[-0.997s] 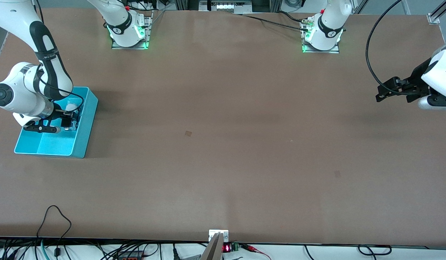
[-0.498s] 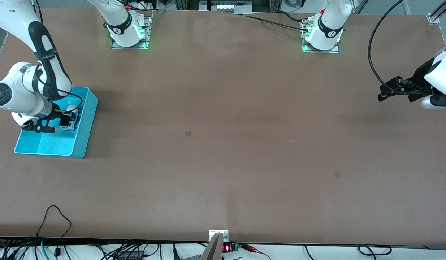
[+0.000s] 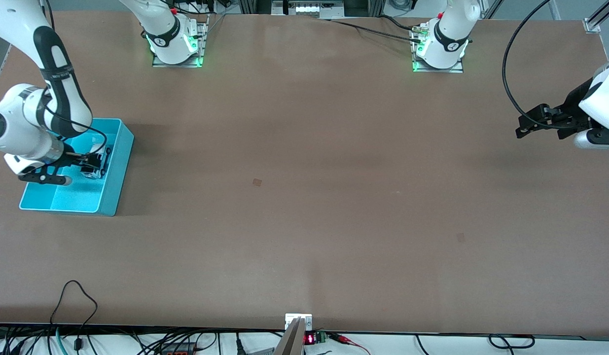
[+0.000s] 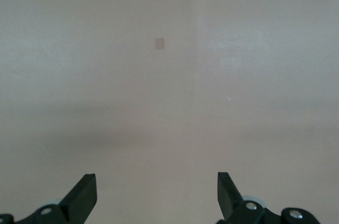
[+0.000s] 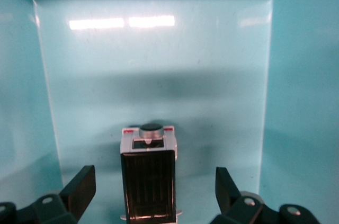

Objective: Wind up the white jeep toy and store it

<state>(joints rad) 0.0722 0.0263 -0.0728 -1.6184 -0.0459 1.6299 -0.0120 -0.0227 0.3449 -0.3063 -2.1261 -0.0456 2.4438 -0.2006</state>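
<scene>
The white jeep toy [image 5: 149, 181] with its black roof panel lies on the floor of the turquoise bin [image 3: 118, 173]. In the front view much of the jeep [image 3: 90, 170] shows beside the hand. My right gripper [image 5: 153, 177] is open inside the bin, a finger on each side of the jeep with a gap to both. From the front, the right gripper [image 3: 100, 165] sits low over the bin. My left gripper [image 3: 520, 126] waits open over bare table at the left arm's end; the left gripper [image 4: 157, 182] holds nothing.
The bin stands at the right arm's end of the table. Small tape marks [image 3: 257, 182] [image 3: 460, 237] lie flat on the brown table. Cables [image 3: 72, 301] run along the front edge.
The right gripper has opened and let go of the jeep, which now rests in the bin. The right arm has shifted slightly toward the table's end. The left arm drew back slightly.
</scene>
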